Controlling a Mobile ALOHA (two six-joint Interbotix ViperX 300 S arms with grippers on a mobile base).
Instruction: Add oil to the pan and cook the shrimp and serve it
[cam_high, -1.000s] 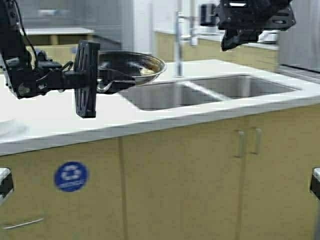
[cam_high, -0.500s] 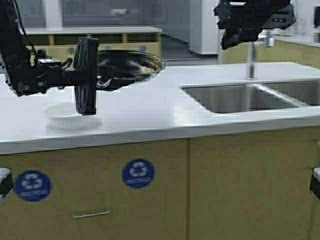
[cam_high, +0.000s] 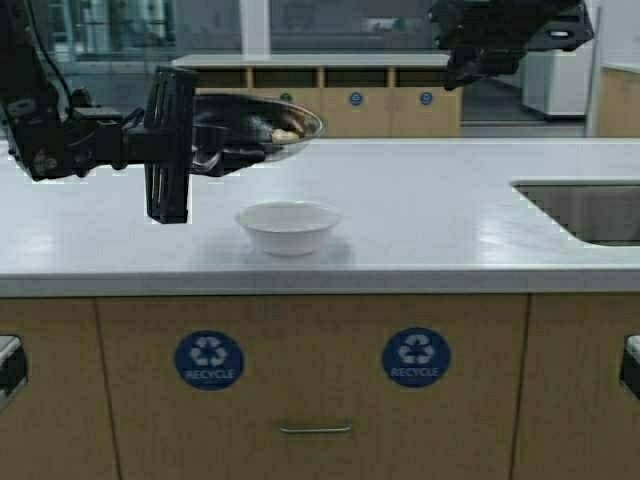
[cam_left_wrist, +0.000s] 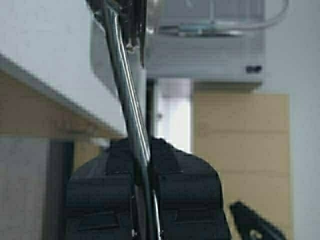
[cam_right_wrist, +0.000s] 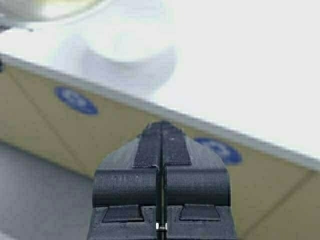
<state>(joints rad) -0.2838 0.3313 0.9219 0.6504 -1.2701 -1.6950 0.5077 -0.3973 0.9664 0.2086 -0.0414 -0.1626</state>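
High view: white bowl (cam_high: 289, 226), nothing visible inside, standing on the white counter (cam_high: 430, 215) near its front edge. The pan (cam_high: 262, 130), dark inside with a steel rim, held level in the air behind and to the left of the white bowl, clear of the counter. The shrimp (cam_high: 286, 134), a pale curled piece, lying in the pan beside its right rim. Left tool (cam_high: 205, 152), left of the white bowl, clamped on the pan's handle. Right tool (cam_high: 462, 72), raised high, in front and to the right of the white bowl, carrying nothing. Sink (cam_high: 585, 210) set in the counter far right of the white bowl; two blue recycle stickers (cam_high: 209, 360) on the cabinet fronts below it. Left wrist view: the pan's steel handle (cam_left_wrist: 127, 105) running up from between the two black fingers (cam_left_wrist: 180, 195) of the left tool, which grip it tightly. Right wrist view: right tool (cam_right_wrist: 161, 131) with its fingers pressed together, nothing between them; white bowl (cam_right_wrist: 122, 62) on the counter below, beyond the fingertips.
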